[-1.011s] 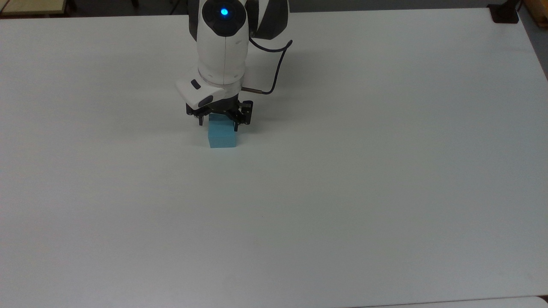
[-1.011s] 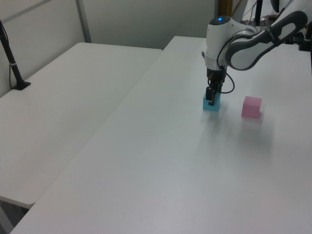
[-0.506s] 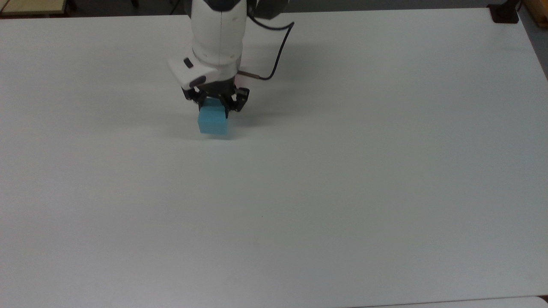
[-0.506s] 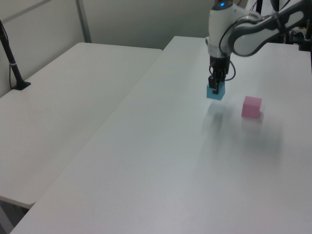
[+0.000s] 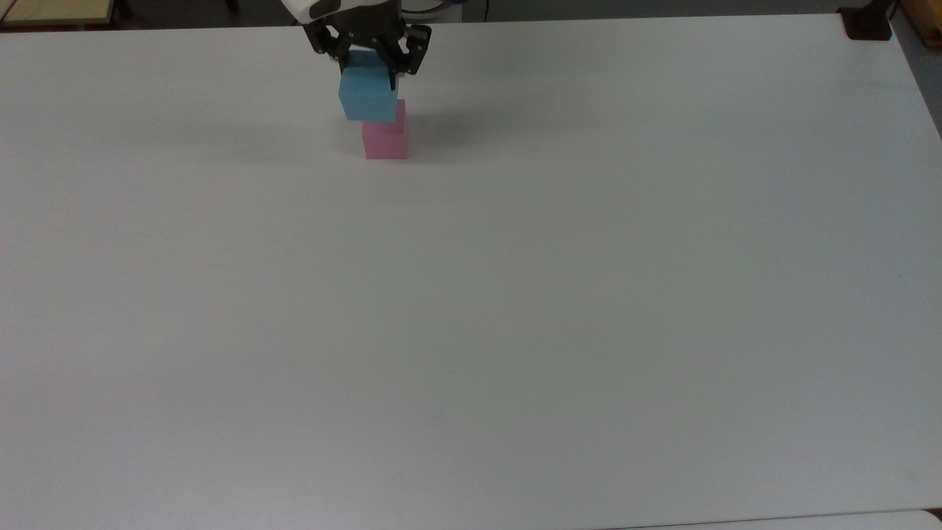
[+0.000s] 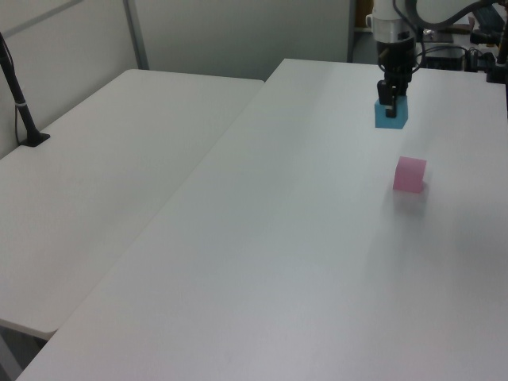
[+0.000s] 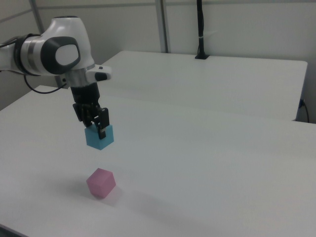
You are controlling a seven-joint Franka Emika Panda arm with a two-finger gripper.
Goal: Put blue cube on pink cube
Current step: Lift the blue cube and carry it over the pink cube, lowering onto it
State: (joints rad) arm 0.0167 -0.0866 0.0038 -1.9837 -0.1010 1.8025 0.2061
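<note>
While clamped between the black fingers of the gripper (image 7: pixel 92 122), small matte light-blue cube (image 7: pixel 99 137) hangs in the air, clear of the white table (image 7: pixel 207 168). Above the small matte pale-pink cube (image 7: pixel 101 182), apart from it. Pink cube resting on the table, near its edge in the right view.

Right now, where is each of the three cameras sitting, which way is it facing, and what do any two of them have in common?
Top view: high, opposite the arm's base, looking down the white table; the gripper shows at the top edge, holding the blue cube above the pink cube.
Left view: raised at one side, looking along the table; wrist and gripper at upper right.
Right view: lower, on the other side; arm link and gripper at its left.
Shared: left and right views both show the blue cube clear of the pink cube.
</note>
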